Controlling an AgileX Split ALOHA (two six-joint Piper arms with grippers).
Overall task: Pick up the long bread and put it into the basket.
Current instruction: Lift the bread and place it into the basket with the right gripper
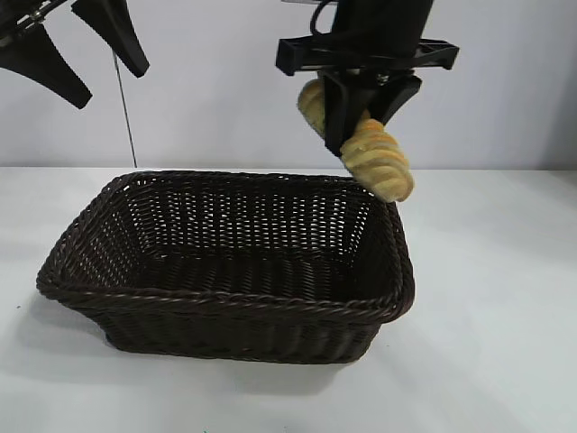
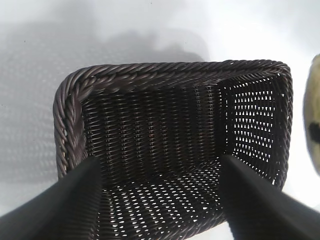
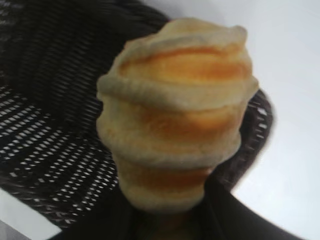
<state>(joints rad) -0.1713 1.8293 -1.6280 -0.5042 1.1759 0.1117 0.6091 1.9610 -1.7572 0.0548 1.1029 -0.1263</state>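
The long bread [image 1: 374,153] is pinched between the fingers of the right gripper [image 1: 358,122], which are closed part-way around its middle; the loaf is held in the air, tilted, with its lower tapered end hanging just above the far right corner of the basket [image 1: 135,302] and its upper end showing behind the fingers. In the right wrist view the bread [image 3: 177,115] fills the middle of the picture, its orange-brown ridges running crosswise, with the basket's weave [image 3: 45,130] and a stretch of braided rim seen behind it; the fingers themselves are largely hidden there by the loaf.

The left gripper [image 1: 72,50] is held high at the exterior view's upper left, well apart from the bread; its fingers [image 2: 60,205] are spread wide and nothing is held between them (in its own wrist view they frame the basket [image 2: 165,70] from above).

The basket stands on the white bench [image 1: 505,298]; nothing is seen lying inside it, though its near inner wall is possibly hiding a strip of the floor in the exterior view.
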